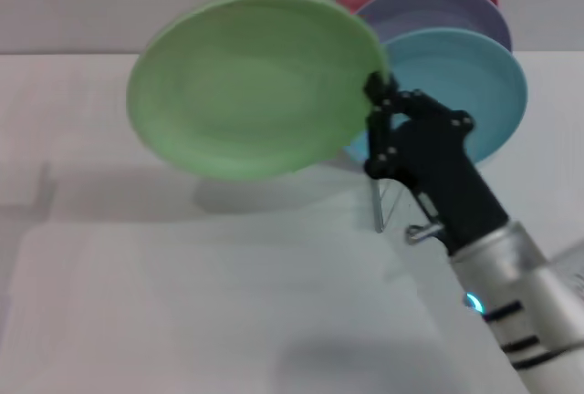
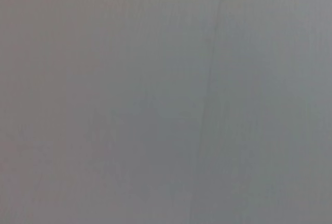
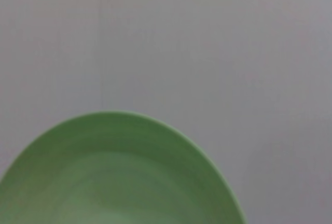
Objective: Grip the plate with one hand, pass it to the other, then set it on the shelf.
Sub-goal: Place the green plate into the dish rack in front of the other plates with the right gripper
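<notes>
Just beside the blue plate (image 1: 474, 93), the right gripper (image 1: 376, 93) has its jaws pinching the rim of the green plate (image 1: 251, 84), held up above the white desk (image 1: 182, 303). I think it should tip the round, smooth plate upright and slide it slowly between the thin wires of the shelf (image 1: 379, 207). The left gripper is out of sight.

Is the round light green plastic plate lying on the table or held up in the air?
Held up: the round light green plastic plate is tilted, gripped at its rim by the right pincer.
</notes>
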You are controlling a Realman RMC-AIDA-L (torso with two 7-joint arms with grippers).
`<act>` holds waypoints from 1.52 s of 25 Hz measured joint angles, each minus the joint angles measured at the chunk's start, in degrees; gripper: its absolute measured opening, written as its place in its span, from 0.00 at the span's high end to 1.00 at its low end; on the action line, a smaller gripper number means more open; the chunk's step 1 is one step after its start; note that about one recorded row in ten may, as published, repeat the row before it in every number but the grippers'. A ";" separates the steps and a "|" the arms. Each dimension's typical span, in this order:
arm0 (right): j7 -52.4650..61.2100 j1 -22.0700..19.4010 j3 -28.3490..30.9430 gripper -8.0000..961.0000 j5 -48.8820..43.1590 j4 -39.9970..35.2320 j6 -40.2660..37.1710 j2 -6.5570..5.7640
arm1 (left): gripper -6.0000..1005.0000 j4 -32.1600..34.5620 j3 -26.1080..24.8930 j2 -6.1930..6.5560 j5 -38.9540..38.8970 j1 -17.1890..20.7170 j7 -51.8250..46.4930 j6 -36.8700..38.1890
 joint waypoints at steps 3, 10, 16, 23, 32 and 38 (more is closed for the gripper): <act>2.50 -2.36 -0.04 0.97 -2.19 -0.91 -4.78 -0.28 | 0.36 0.66 -1.08 0.05 0.05 -0.22 0.11 -0.11; 8.72 -6.17 0.25 0.97 -3.71 -6.29 -15.55 -0.61 | 0.19 1.36 -1.81 0.08 0.20 -0.10 -0.52 -0.42; 16.88 -7.34 3.60 0.97 -3.37 -13.33 -20.46 -0.69 | 0.19 0.91 -1.37 0.00 0.20 0.06 -1.59 -1.96; 22.48 -7.59 6.97 0.97 -3.25 -19.97 -22.60 -0.13 | 0.20 0.84 -1.32 -0.07 0.24 -0.40 -2.45 -6.12; 23.16 -6.17 7.88 0.96 -3.18 -24.38 -20.78 0.00 | 0.20 0.74 -1.33 -0.27 0.26 -1.89 -0.17 -10.23; 23.16 -4.32 8.90 0.96 -3.10 -26.72 -18.16 0.24 | 0.20 0.75 -1.26 -0.26 0.29 -2.82 -0.16 -11.12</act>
